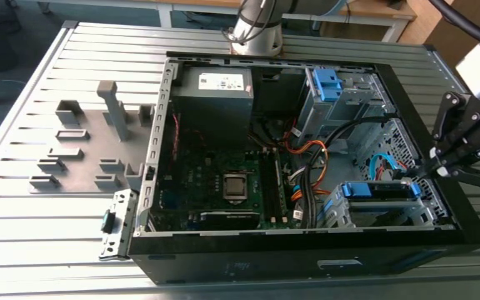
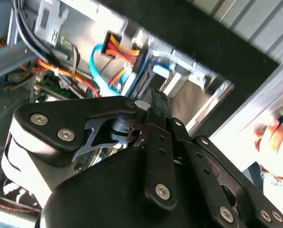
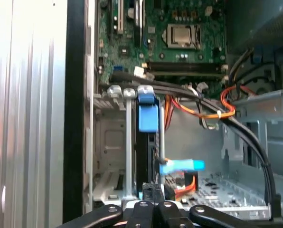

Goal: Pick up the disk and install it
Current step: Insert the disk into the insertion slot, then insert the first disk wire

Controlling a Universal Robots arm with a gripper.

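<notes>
Gripper (image 3: pixel 153 192), jaws drawn narrow, sat at the disk (image 3: pixel 147 116) end; disk's long axis ran straight ahead inside drive bay (image 3: pixel 108 147).

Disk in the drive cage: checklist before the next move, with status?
1. Disk sits in the drive cage, blue bracket up: ok.
2. Gripper at the disk's end, by the case wall: ok.
3. Grip on the disk: cannot tell.
4. Disk fully seated: cannot tell.
5. Cables clear of the disk: cannot tell, they pass close.
6. Workspace free of people: not ok, a hand is beside the case.
</notes>
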